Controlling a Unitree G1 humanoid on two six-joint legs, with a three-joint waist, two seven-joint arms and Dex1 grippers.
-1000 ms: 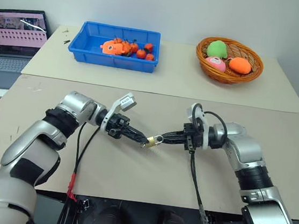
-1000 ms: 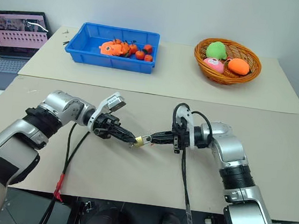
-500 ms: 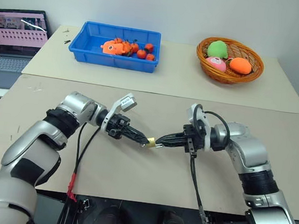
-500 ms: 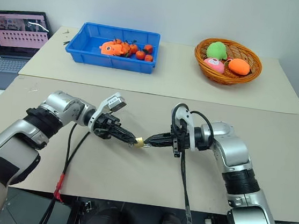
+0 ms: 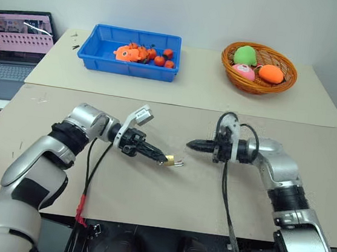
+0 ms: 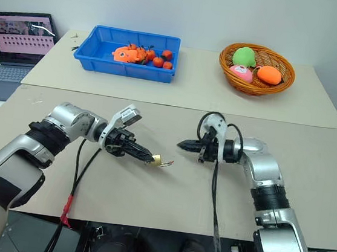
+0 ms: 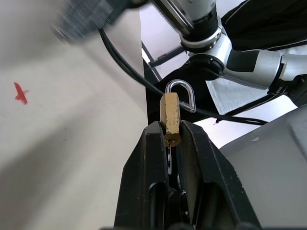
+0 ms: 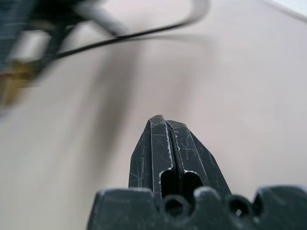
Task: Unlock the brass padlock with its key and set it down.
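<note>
We see the left gripper (image 5: 163, 159) pinching the padlock (image 7: 171, 119) by its body above the table (image 5: 167, 193). Right gripper (image 5: 192, 144) closed, empty, apart. Padlock looks small, rigid, slippery; grip flat faces.

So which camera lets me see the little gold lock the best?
The left wrist view: the brass padlock sits close up, pinched between the left gripper fingers, silver shackle showing. Both eye views show a tiny gold speck at that gripper's tip. The right wrist view shows a blurry gold smudge.
</note>
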